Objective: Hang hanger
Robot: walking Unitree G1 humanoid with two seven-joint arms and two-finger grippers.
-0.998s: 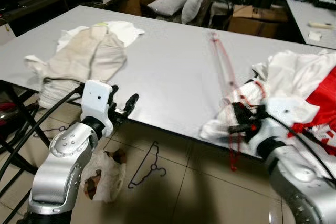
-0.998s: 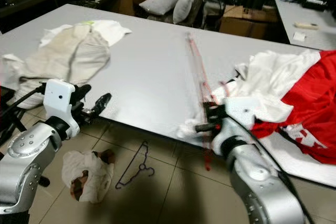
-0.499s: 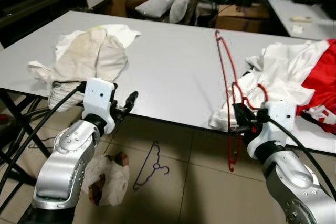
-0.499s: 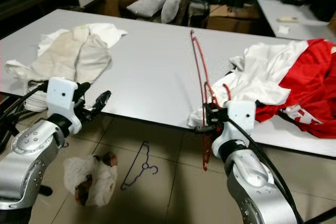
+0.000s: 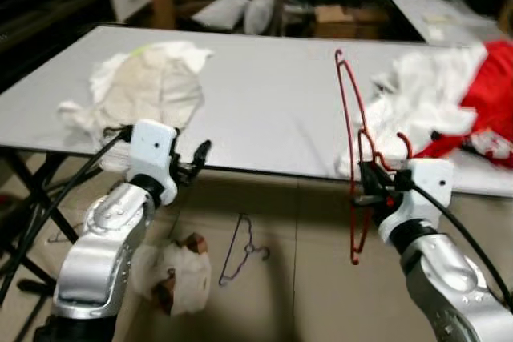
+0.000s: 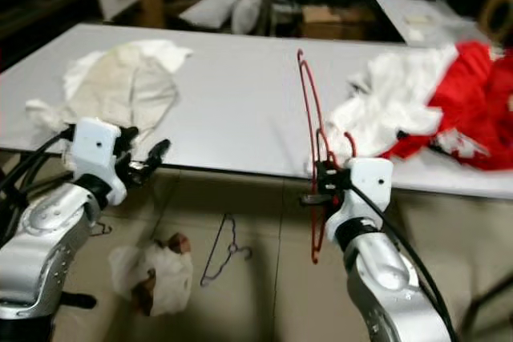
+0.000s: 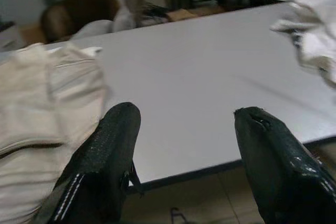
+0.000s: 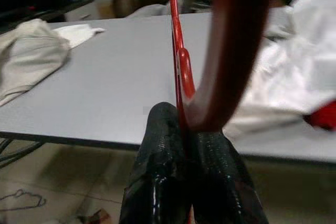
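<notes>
Right gripper [image 5: 370, 190]: jaws clamped on the red hanger [image 5: 349, 130], held upright at the near edge of the worktop [image 5: 264, 106]; its hook sits just above the grip
Left gripper [image 5: 196, 159]: jaws apart, empty, at the worktop's near edge beside the beige garment [image 5: 152, 86]
Risk: the thin wire could twist or slip in the pinch; the long frame could snag the red and white clothes [image 5: 449, 94] nearby
Views: right wrist view shows fingers [image 8: 210, 177] pressed onto the wire; eye views show a dark hanger [image 5: 240, 250] on the floor
</notes>
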